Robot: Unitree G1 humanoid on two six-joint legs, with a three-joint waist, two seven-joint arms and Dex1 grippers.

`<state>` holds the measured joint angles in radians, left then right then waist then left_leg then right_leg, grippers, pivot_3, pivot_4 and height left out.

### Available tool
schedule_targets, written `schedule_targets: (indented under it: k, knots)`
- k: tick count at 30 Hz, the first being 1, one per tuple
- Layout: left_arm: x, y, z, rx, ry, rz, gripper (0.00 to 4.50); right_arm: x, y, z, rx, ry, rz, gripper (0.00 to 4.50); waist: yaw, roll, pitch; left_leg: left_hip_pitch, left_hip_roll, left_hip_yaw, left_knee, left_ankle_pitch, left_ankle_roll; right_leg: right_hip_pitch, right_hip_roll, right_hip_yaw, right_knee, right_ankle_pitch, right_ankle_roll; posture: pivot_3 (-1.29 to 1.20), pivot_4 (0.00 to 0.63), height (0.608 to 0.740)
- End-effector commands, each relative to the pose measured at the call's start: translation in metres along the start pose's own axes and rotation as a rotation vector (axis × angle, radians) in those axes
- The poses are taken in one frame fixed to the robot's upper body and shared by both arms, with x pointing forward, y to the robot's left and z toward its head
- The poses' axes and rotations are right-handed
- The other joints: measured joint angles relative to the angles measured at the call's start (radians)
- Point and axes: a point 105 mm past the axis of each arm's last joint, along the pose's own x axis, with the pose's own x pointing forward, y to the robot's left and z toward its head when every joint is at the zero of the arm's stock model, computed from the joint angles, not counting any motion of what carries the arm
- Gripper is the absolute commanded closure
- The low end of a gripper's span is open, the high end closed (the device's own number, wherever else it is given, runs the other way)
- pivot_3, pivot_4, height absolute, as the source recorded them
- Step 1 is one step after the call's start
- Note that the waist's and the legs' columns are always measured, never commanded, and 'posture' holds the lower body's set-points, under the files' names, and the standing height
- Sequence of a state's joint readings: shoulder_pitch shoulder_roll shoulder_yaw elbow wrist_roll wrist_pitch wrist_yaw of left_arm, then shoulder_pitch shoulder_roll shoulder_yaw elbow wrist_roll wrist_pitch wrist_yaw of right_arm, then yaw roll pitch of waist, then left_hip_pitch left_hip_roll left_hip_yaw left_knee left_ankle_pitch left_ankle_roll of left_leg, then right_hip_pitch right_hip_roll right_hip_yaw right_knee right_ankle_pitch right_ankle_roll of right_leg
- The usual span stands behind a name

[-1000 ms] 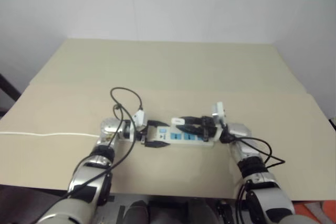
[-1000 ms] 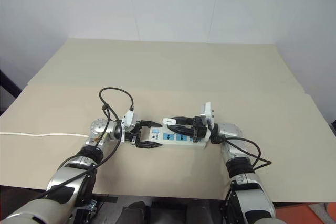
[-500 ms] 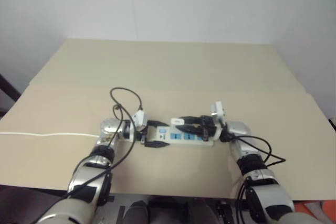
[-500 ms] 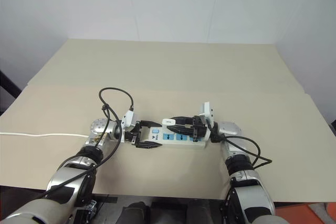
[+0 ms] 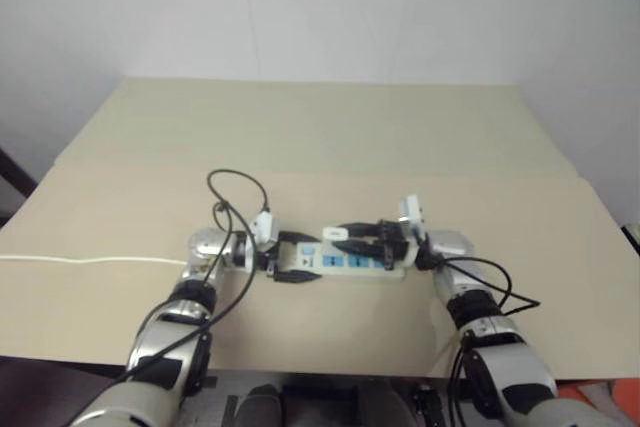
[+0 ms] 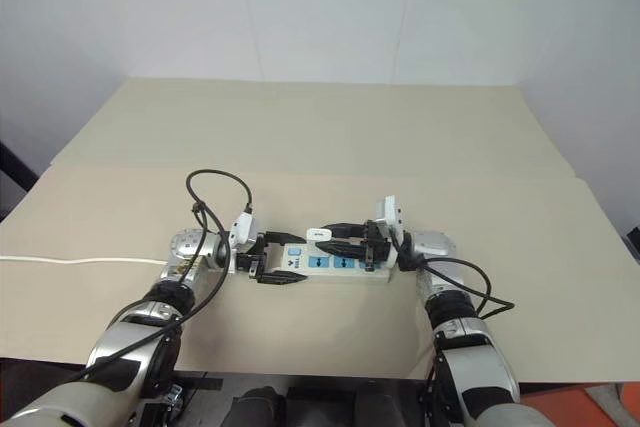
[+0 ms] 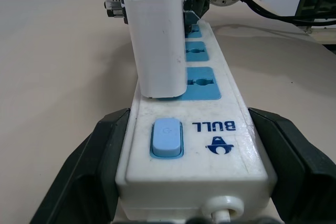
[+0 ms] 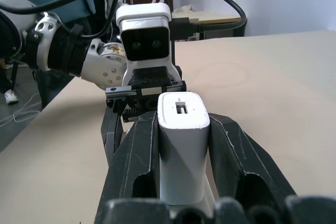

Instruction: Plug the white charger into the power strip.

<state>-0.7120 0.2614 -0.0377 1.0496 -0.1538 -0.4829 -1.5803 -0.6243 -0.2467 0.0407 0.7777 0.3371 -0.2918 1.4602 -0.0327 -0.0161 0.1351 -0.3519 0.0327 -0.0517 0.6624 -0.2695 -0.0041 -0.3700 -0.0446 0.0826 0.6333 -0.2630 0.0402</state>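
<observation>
Left end effector (image 7: pixel 173 192) clamps the switch end of the power strip (image 7: pixel 202 145) to pin it on the surface (image 6: pixel 330 147); right end effector (image 8: pixel 184 145) grips the white charger (image 7: pixel 157 40), held over the first socket for insertion; prongs hidden, seating unclear.

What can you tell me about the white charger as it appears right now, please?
The white charger is a smooth, plastic-looking white block with rounded edges and a small slot in its end face. The right end effector is shut on its sides and holds it upright over the power strip, its lower end at the strip's top face beside the blue socket nearest the switch. Its prongs are hidden.
</observation>
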Motion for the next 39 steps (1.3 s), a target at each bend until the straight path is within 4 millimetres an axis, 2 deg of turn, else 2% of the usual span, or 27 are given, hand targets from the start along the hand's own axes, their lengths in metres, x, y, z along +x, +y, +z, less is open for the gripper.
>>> schedule_targets:
  k: [1,8,16,19,27,28,32,37,39]
  knots:
    - [0.010,-0.012,-0.007,-0.023,0.001,-0.063,1.23,-0.005,0.013,-0.034,0.045,0.130,-0.001,3.38,-0.002,0.000,0.000,0.000,0.000,0.000,0.000,0.000,0.000,0.000,0.000,0.000,0.000,0.000,0.000,0.00,0.150,0.740]
    - [0.011,-0.012,-0.007,-0.024,0.000,-0.063,1.23,-0.005,0.011,-0.042,0.040,0.182,-0.011,3.38,-0.007,0.001,0.000,0.001,0.000,0.000,0.000,0.000,0.000,0.001,0.000,0.000,0.000,0.000,0.000,0.00,0.150,0.740]
    - [0.011,-0.012,-0.006,-0.025,0.000,-0.066,1.23,-0.006,0.009,-0.052,0.130,0.231,-0.024,3.38,-0.013,0.001,-0.001,0.005,0.000,0.000,0.000,0.000,0.000,0.004,0.000,0.001,0.002,0.000,0.000,0.00,0.150,0.740]
    - [0.011,-0.012,-0.007,-0.025,0.002,-0.065,1.23,-0.007,0.011,-0.051,0.081,0.224,-0.018,3.38,-0.013,0.001,-0.001,0.007,0.000,0.000,0.000,0.000,0.000,0.004,0.001,0.001,0.003,0.000,0.001,0.00,0.150,0.740]
    - [0.011,-0.013,-0.008,-0.024,0.006,-0.067,1.23,-0.006,0.012,-0.049,0.088,0.200,-0.013,3.38,-0.013,0.001,-0.001,0.007,0.000,0.000,0.000,0.000,0.000,0.004,0.001,0.002,0.003,0.000,0.001,0.00,0.150,0.740]
    - [0.011,-0.014,-0.008,-0.024,0.006,-0.067,1.23,-0.007,0.012,-0.045,0.078,0.179,-0.001,2.67,-0.014,0.001,-0.001,0.007,0.000,0.000,0.000,0.000,0.000,0.004,0.001,0.002,0.003,0.000,0.001,0.00,0.150,0.740]
    - [0.012,-0.015,-0.010,-0.027,0.009,-0.070,1.23,-0.009,0.012,-0.039,0.047,0.150,0.006,1.64,-0.010,0.000,-0.001,0.007,0.000,0.000,0.000,0.000,0.000,0.004,0.001,0.002,0.003,0.000,0.001,0.00,0.150,0.740]
    - [0.014,-0.015,-0.010,-0.027,0.005,-0.072,1.23,-0.013,0.015,-0.038,0.030,0.149,0.019,0.12,-0.005,0.000,-0.002,0.005,0.000,0.000,-0.001,0.000,0.000,0.005,0.000,0.001,-0.001,0.000,0.001,0.00,0.150,0.740]
    - [0.015,-0.015,-0.009,-0.026,0.004,-0.072,1.23,-0.015,0.016,-0.036,0.024,0.146,0.029,0.05,-0.002,0.000,-0.002,0.005,0.000,0.000,-0.001,0.000,0.000,0.005,0.000,0.001,-0.002,0.000,0.001,0.00,0.150,0.740]
